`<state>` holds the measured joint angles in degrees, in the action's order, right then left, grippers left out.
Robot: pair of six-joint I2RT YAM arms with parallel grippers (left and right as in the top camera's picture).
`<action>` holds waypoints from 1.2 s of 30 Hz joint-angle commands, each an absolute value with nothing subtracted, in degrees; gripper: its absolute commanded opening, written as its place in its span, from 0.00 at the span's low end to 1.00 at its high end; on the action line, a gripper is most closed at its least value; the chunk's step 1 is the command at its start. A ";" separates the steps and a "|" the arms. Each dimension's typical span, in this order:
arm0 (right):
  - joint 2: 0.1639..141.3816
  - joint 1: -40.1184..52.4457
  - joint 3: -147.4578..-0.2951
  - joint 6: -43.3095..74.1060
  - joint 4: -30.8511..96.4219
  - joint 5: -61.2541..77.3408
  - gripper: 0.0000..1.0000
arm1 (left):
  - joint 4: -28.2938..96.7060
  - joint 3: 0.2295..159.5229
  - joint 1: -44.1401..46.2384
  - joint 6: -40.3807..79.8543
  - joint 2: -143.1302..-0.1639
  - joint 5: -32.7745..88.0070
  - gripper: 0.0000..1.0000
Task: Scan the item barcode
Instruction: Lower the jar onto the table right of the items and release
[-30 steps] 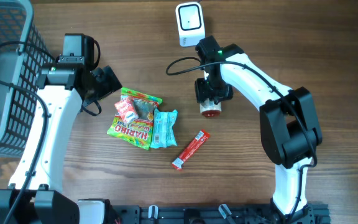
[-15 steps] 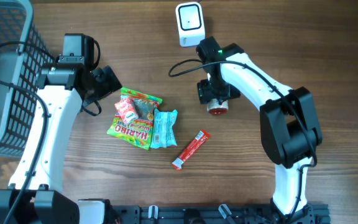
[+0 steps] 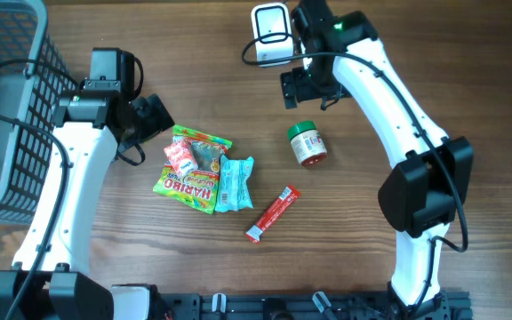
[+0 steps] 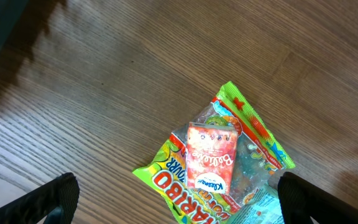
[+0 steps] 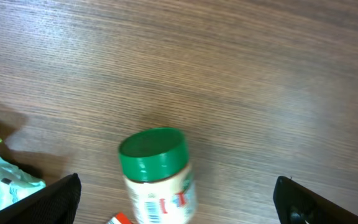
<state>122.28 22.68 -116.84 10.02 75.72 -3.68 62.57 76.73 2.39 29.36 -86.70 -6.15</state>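
A small jar (image 3: 307, 145) with a green lid and red-and-white label lies on its side on the wooden table, held by nothing. In the right wrist view the jar (image 5: 158, 176) lies below and between the wide-apart fingers, its barcode showing on the label. My right gripper (image 3: 308, 86) hangs open above the table behind the jar, next to the white scanner (image 3: 271, 34). My left gripper (image 3: 156, 116) is open and empty, just behind the snack pile. In the left wrist view a red packet (image 4: 211, 155) lies on a green Haribo bag (image 4: 185, 186).
A pile of snack bags (image 3: 194, 169) with a light blue packet (image 3: 235, 182) lies left of centre. A red stick packet (image 3: 272, 213) lies in front of the jar. A dark wire basket (image 3: 7, 107) stands at the left edge.
My right gripper opened, let go of the jar and moved back toward the scanner. The jar now lies alone on the table. The left arm has not moved.
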 commanded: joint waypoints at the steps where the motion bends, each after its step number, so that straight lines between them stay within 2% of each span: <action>1: 121.93 22.63 -117.75 6.09 76.64 -3.42 0.99 | 62.41 76.73 2.11 28.71 -87.07 -6.52 1.00; 9: 123.28 22.63 -117.58 8.19 79.22 1.37 0.82 | 62.41 76.73 2.11 28.71 -87.07 -6.50 1.00; 16: 123.35 22.63 -112.27 7.46 76.62 1.34 0.83 | 62.41 76.73 2.11 28.71 -87.07 -6.52 1.00; 31: 123.35 22.70 -93.80 5.48 60.51 2.24 0.85 | 62.41 76.73 2.11 28.71 -87.07 -6.52 1.00; 36: 123.35 22.70 -91.05 5.52 57.63 2.22 0.79 | 62.41 76.73 2.11 28.71 -87.07 -6.52 1.00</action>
<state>122.48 22.50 -92.16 5.96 58.39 1.48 62.59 76.73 2.39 29.36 -86.70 -6.15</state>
